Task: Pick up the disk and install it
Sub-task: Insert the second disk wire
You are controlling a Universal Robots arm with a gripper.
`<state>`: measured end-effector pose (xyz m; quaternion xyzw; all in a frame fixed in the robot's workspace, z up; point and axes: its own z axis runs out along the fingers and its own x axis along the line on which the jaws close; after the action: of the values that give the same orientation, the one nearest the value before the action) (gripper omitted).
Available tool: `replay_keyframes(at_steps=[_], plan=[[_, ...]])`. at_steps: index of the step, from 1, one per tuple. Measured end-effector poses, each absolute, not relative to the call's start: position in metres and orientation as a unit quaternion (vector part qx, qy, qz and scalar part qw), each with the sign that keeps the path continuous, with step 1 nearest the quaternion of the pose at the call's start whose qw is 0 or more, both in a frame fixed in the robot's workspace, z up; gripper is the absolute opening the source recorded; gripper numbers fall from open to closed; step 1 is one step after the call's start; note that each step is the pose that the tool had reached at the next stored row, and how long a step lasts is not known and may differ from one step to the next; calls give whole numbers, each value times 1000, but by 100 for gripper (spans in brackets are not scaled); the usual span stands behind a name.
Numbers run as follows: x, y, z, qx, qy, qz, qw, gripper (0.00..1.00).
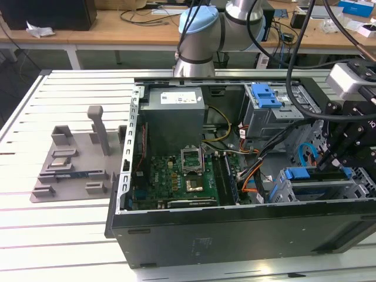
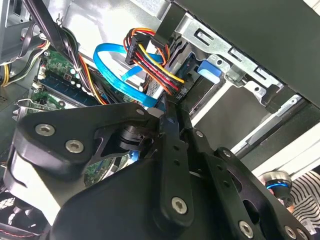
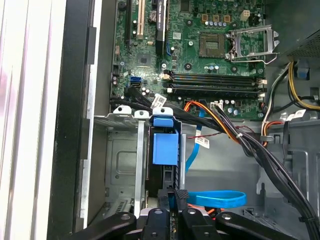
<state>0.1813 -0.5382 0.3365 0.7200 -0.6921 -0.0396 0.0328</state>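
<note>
In the exterior view we see, nearest us, the dark side wall of the open computer case point(image 1: 235, 235), which lies on its side on a white slatted table point(image 1: 64, 235). At the exterior view's right, the black gripper point(image 1: 335, 160) reaches down into the case's drive cage. In the first wrist view the gripper point(image 3: 175, 202) has its fingers point(image 3: 181, 200) drawn close together on the edge of the disk point(image 3: 162, 172), which stands on edge in a slot of the metal cage point(image 3: 125, 150), its blue rail and blue tab point(image 3: 165, 147) pointing toward the motherboard. In the exterior view the disk point(image 1: 320, 175) shows as a blue strip at the cage, just below the gripper. In the second wrist view the fingers point(image 2: 170, 150) sit tight at a slim dark edge beside a bundle of coloured cables point(image 2: 150, 55) and a blue flat cable point(image 2: 115, 70).

Further in, we see the green motherboard point(image 1: 176, 182) on the case floor, and behind it the grey power-supply box point(image 1: 176, 117). A second blue bracket point(image 1: 266, 94) sits on the far drive bay. On the table at the exterior view's left rests a grey fixture point(image 1: 76, 164) holding small parts.

Behind the case rises the arm's pale-blue joint point(image 1: 200, 29), and beyond it stands a wooden workbench point(image 1: 117, 23) strewn with cables and boxes.
</note>
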Motion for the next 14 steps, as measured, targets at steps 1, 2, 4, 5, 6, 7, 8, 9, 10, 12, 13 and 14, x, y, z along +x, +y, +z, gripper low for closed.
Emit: replay_keyframes(at_steps=[1,2,4,5,6,7,8,9,10,12,13,14], plan=[[181,-538,336,720,-692,-40,33,17],[181,-538,337,720,-692,-39,33,24],[181,-538,337,720,-692,-39,34,24],[181,-538,339,720,-692,-39,34,24],[181,-538,344,720,-692,-39,34,24],[181,-538,354,720,-692,-39,34,24],[181,-538,364,720,-692,-39,34,23],[181,-538,373,720,-692,-39,34,11],[181,-537,383,720,-692,-39,34,11],[181,-537,394,720,-692,-39,34,11],[181,-537,398,720,-692,-39,34,11],[181,-537,401,720,-692,-39,34,11]])
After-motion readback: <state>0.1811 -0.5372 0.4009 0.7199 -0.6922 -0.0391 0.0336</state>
